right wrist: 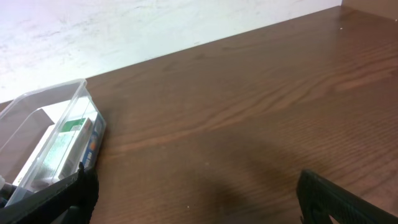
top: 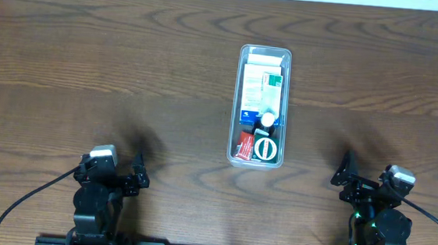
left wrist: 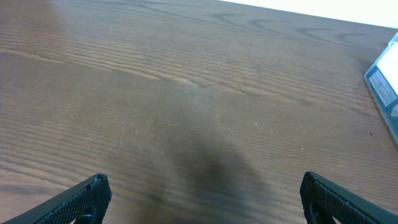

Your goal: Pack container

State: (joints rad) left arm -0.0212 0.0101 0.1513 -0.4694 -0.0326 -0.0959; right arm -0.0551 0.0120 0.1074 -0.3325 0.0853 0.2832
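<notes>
The container [top: 235, 100] sits on the worktop [top: 90, 65] slightly right of centre, its long axis running away from the robot. That puts it within reach of both arms. It is already filled end to end: a white box [top: 264, 61] at the far end, a green-and-white box [top: 272, 84] partly on top of it, and a red packet [top: 244, 146] and a round white-topped item [top: 265, 148] at the near end. The pieces lie close together in a row, which suits so narrow a tub.

Both arms are at the near edge, well apart from the container and to either side of it. The left gripper [left wrist: 202, 186] has its jaws spread wide over bare wood and holds nothing. The right gripper [right wrist: 196, 186] is also wide open and empty, with the container's corner at the left of its view.

This looks like a resting pose, and the packing seems largely finished, though whether the tub has a lid is hard to tell from overhead.
</notes>
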